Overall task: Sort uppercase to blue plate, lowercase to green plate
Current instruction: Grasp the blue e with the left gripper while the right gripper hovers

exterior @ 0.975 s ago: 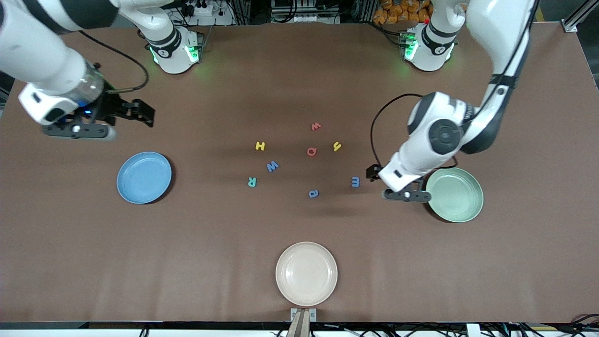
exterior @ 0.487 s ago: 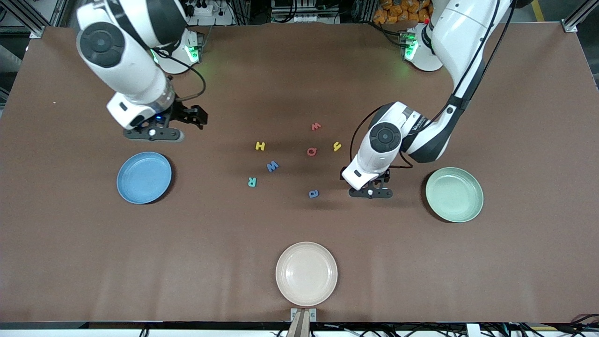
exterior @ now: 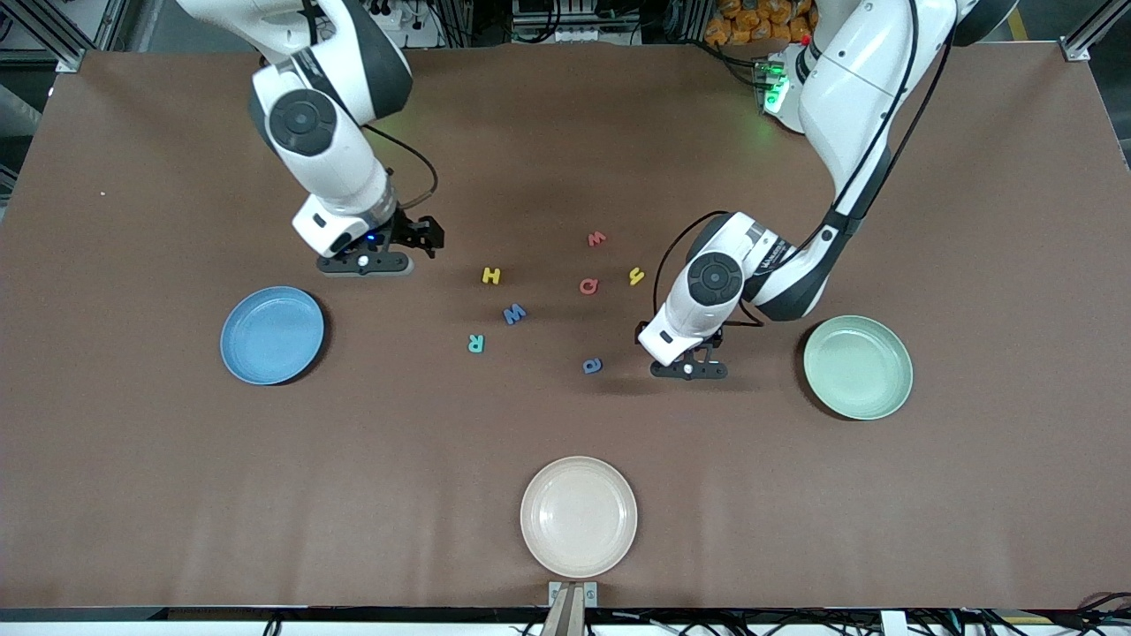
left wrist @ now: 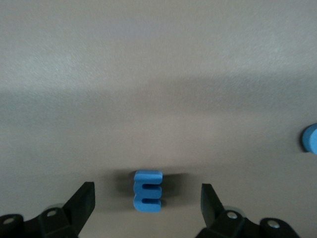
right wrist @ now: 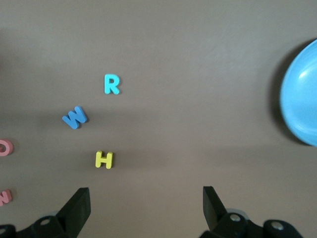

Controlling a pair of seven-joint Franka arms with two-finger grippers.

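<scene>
My left gripper point(left wrist: 147, 191) is low over the blue m point(left wrist: 147, 191), open, one finger on each side of the letter with a gap to both. In the front view its hand point(exterior: 689, 358) hides the m. Beside it lies the blue a point(exterior: 592, 364). The yellow h point(exterior: 635, 276), red Q point(exterior: 588, 285) and red w point(exterior: 596, 238) lie farther from the camera. My right gripper point(right wrist: 145, 195) is open and holds nothing, over bare table between the blue plate point(exterior: 271, 334) and the yellow H point(exterior: 491, 276). The blue W point(exterior: 514, 313) and teal R point(exterior: 475, 343) lie near the H. The green plate point(exterior: 857, 367) holds nothing.
A cream-white plate point(exterior: 579, 517) stands near the table's front edge, nearer to the camera than all the letters. The letters form a loose cluster mid-table between the two coloured plates. Brown table surface surrounds them.
The left gripper went from beside the green plate to over the blue m and came down around it. The right arm swung in from its end of the table toward the yellow H.
</scene>
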